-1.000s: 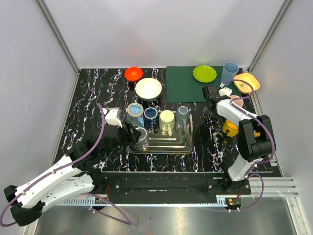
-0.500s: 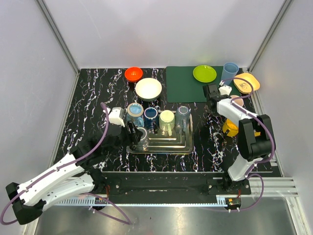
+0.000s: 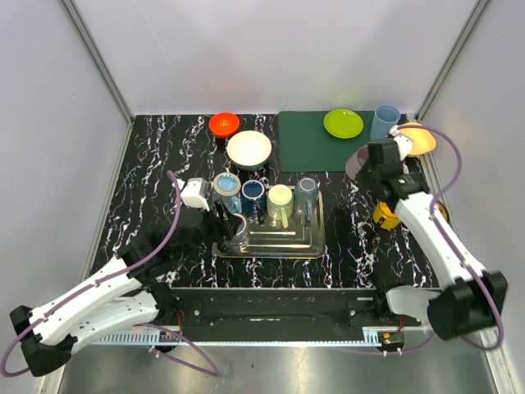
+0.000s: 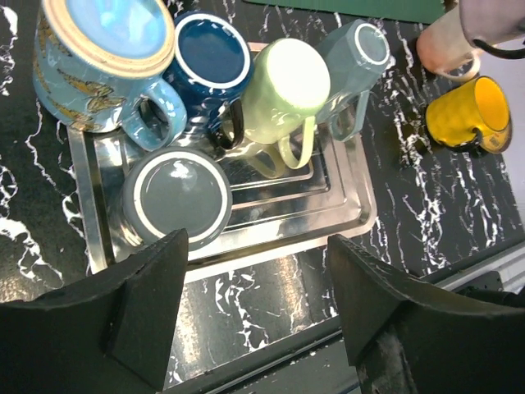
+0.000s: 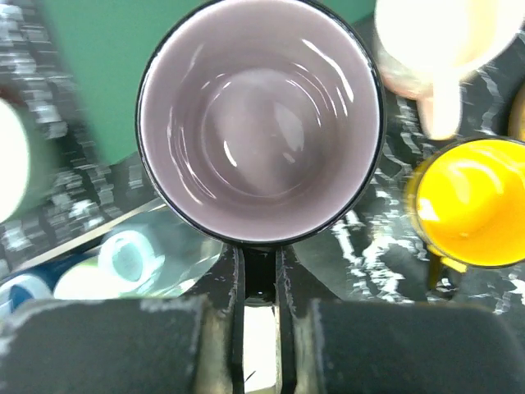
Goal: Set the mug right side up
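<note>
The mug (image 5: pixel 259 115), black-rimmed with a pale lilac inside, hangs above the table's right side with its mouth facing my right wrist camera. My right gripper (image 5: pixel 259 261) is shut on its black handle. From above the mug (image 3: pixel 359 160) shows next to that gripper (image 3: pixel 373 162), at the green mat's right end. My left gripper (image 4: pixel 256 275) is open with nothing between its fingers, over the near edge of the steel tray (image 4: pixel 353 222), just in front of an upside-down grey mug (image 4: pixel 176 197). Seen from above, the left gripper (image 3: pixel 221 220) sits at the tray's left side.
The tray (image 3: pixel 308 246) carries several upside-down mugs: light blue (image 3: pixel 226 187), dark blue (image 3: pixel 253 190), pale green (image 3: pixel 280 197), grey-blue (image 3: pixel 307 187). A yellow mug (image 3: pixel 385 215) and a peach mug (image 5: pixel 443 41) stand at the right. Bowls, a green plate (image 3: pixel 343 123) and a blue cup (image 3: pixel 385 121) line the back.
My right gripper has shut on the mug's handle and the mug has been lifted and turned, while the right arm swung outward to the right. The left arm barely moved.
</note>
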`<state>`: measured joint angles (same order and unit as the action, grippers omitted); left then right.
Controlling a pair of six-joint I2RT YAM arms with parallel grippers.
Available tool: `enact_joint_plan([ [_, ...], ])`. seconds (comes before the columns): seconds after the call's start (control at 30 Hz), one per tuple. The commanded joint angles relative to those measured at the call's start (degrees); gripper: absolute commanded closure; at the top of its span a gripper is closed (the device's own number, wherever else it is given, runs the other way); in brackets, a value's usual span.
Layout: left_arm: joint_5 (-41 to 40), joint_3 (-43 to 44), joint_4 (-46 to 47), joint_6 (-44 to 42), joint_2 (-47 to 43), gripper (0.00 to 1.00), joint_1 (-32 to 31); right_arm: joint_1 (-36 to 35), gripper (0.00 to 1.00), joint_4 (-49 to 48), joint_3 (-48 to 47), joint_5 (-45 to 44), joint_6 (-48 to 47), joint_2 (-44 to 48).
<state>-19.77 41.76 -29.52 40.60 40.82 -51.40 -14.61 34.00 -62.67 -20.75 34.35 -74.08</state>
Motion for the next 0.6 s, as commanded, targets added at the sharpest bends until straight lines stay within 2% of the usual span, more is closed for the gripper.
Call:
enact_joint_plan([
  [0.0, 2.5, -0.7, 10.5, 1.3, -1.5, 0.26, -0.1, -0.6, 1.00, -5.2, 0.0, 15.4, -0.8, 13.4],
  [0.03, 4.3, -1.5, 13.1, 2.1, -2.2, 0.25, -0.2, -0.6, 1.00, -6.7, 0.5, 19.3, 0.2, 15.0],
  [0.07, 7.8, -2.4, 19.2, 3.0, -3.5, 0.21, -0.1, -0.5, 1.00, -9.3, 1.1, 27.4, 0.7, 16.2],
  [0.1, 9.2, -4.1, 22.3, 4.4, -4.1, 0.09, -0.1, -0.6, 1.00, -10.6, 1.4, 31.0, 1.5, 18.5],
  [0.13, 10.7, -5.2, 25.9, 7.0, -4.7, 0.05, -0.1, -0.6, 1.00, -12.4, 1.9, 34.5, 3.3, 19.7],
  [0.17, 14.0, -7.6, 34.3, 8.0, -5.7, 0.01, -0.1, -0.8, 1.00, -15.5, 2.2, 39.9, 4.2, 21.5],
  [0.3, 19.4, -12.0, 54.3, 12.7, -4.2, 0.01, -0.1, -0.9, 1.00, -23.8, 2.5, 51.4, 9.5, 24.8],
  [0.43, 28.6, -11.5, 73.7, 18.4, 6.6, 0.01, -0.1, -0.9, 1.00, -35.9, 3.6, 59.9, 17.8, 26.5],
  [0.57, 32.0, -9.8, 86.8, 22.2, 16.1, 0.03, -0.1, -1.1, 1.00, -36.5, 3.3, 62.1, 19.5, 26.4],
])
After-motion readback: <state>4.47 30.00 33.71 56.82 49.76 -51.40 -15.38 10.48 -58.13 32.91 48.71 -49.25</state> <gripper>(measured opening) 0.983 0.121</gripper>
